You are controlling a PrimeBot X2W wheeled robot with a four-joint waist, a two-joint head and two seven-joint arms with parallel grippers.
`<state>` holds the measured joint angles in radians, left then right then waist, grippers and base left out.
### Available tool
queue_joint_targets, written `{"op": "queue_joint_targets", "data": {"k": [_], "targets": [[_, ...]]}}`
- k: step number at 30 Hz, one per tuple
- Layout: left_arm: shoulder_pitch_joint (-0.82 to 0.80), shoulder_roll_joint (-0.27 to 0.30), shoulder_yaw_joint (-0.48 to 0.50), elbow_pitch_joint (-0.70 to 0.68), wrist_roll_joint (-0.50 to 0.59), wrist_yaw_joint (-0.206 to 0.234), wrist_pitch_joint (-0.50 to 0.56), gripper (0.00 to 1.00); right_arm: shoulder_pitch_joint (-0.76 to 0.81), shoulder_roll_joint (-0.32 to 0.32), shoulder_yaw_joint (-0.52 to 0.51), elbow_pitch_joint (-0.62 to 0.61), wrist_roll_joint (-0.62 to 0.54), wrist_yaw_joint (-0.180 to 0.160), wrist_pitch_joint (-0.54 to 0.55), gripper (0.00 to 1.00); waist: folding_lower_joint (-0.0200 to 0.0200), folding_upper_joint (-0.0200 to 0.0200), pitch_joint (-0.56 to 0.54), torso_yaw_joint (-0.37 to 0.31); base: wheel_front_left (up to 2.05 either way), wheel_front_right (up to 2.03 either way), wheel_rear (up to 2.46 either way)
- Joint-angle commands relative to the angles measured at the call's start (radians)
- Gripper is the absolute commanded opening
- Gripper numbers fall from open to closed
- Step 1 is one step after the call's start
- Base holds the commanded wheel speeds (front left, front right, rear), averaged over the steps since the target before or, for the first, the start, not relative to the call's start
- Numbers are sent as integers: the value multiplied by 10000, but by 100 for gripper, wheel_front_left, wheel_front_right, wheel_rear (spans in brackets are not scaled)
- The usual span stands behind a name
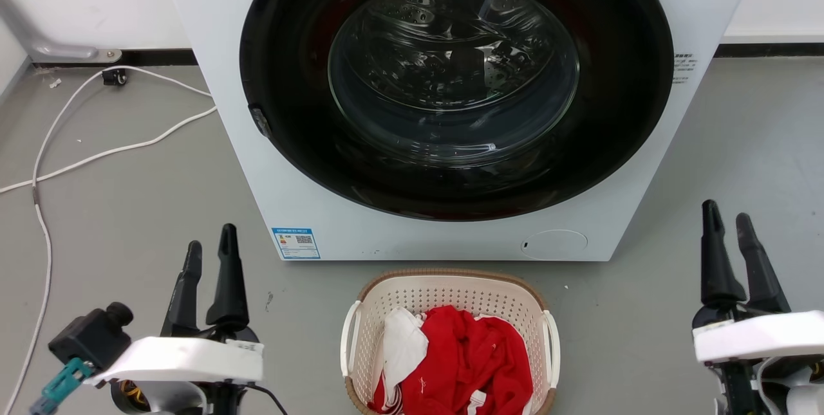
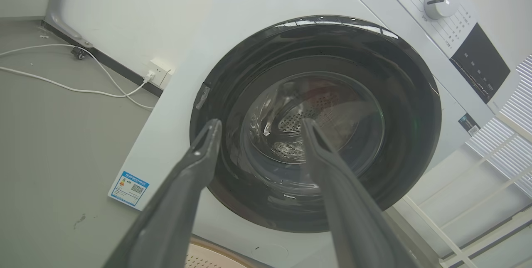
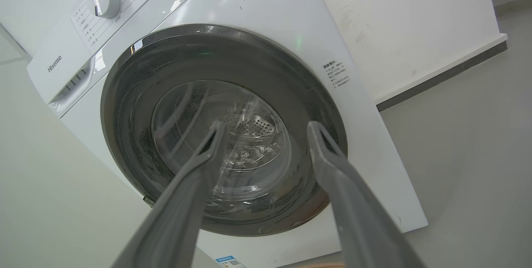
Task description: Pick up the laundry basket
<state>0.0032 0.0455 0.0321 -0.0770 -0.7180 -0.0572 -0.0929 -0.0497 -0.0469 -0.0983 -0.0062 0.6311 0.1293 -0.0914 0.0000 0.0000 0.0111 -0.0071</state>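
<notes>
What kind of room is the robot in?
Probably a laundry corner: a white front-loading washing machine stands on the grey floor, and a laundry basket of red clothes sits before it.

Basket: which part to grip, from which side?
Use both arms: left end effector on the left handle, right end effector on the right handle, each from its outer side. The basket sits upright, centred between them, and its white handles bow outward.

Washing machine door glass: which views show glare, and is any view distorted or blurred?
Head view: sharp, evenly lit, pale reflections on the door glass. Left wrist view: wide-angle tilt, glints along the door ring, left gripper soft. Right wrist view: similar tilt, right gripper soft.
</notes>
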Motion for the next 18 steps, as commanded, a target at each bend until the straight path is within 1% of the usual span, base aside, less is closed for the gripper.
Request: {"op": "queue_joint_targets", "data": {"k": [1,2,5,7,18], "targets": [[-38,58,-151,-283,497,95,-112,100,-43,-40,90,-142,-460,18,-117,100,0,0,5,-1,0,0,0],[-30,160,-376,-389,926,243,-172,100,-20,-41,125,-182,-855,17,-182,100,0,0,18,-5,0,0,0],[-55,422,-841,-534,1528,499,-262,100,27,-42,115,-206,-1434,18,-272,100,0,0,35,-7,0,0,0],[-72,616,-1189,-594,1874,747,-315,100,46,-42,94,-165,-1719,18,-325,100,0,0,41,-11,0,0,0],[-233,1625,-2901,-314,3155,2038,-622,100,146,-45,59,175,-3150,19,-623,100,0,0,50,-61,0,0,0]]}}
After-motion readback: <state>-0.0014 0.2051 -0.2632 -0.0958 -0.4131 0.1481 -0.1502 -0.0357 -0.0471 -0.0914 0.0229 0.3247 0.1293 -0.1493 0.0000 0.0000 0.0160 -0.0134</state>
